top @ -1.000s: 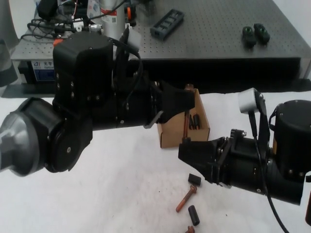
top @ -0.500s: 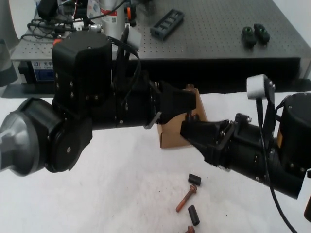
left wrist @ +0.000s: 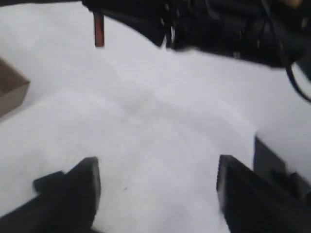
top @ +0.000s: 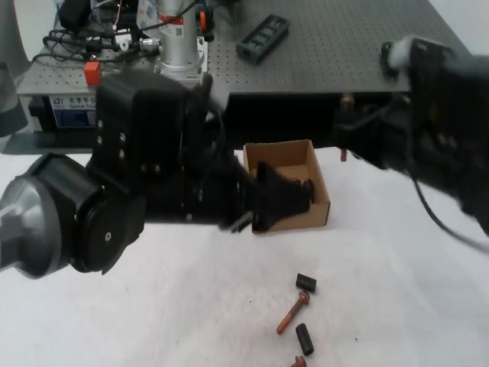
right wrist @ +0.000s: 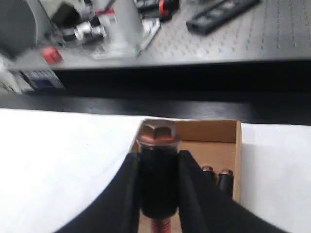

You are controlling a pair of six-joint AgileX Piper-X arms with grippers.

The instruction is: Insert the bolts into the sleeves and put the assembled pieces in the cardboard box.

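Sleeved bolt (right wrist: 158, 187) near cardboard box (right wrist: 206, 131)
Right claw (right wrist: 159, 160) grasps it upright for the drop (left claw (left wrist: 158, 167) released).

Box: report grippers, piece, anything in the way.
Right gripper shut on assembled piece, near the box. Left gripper open, empty, over the cloth beside the box. Two pieces in box; loose bolt and sleeves on cloth.
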